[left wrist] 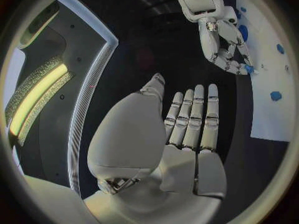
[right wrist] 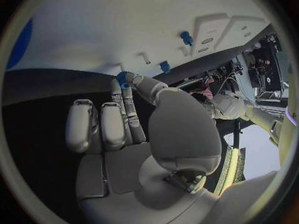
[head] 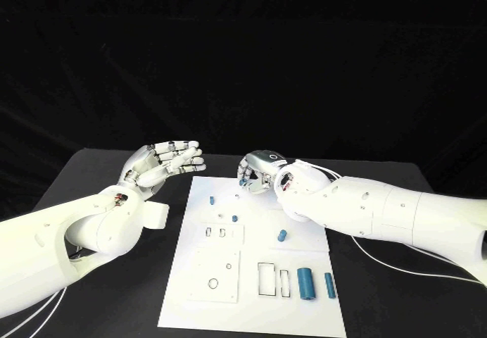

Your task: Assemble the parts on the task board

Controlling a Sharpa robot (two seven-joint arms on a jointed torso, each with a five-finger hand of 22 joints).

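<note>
The right hand [head: 266,172] pinched a small blue part [right wrist: 122,78] between its fingertips above the far edge of the task board [head: 254,310]. The left hand [head: 167,163] was empty, fingers extended and together, raised over the black table [head: 112,176] beside the board's far left corner. Further blue parts [head: 305,283] lay on the board.

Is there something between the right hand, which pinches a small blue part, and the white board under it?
Nothing visible. The right hand holds the small blue part at its fingertips over the far end of the white board, near other small blue parts. The left hand hovers off to the side.
</note>
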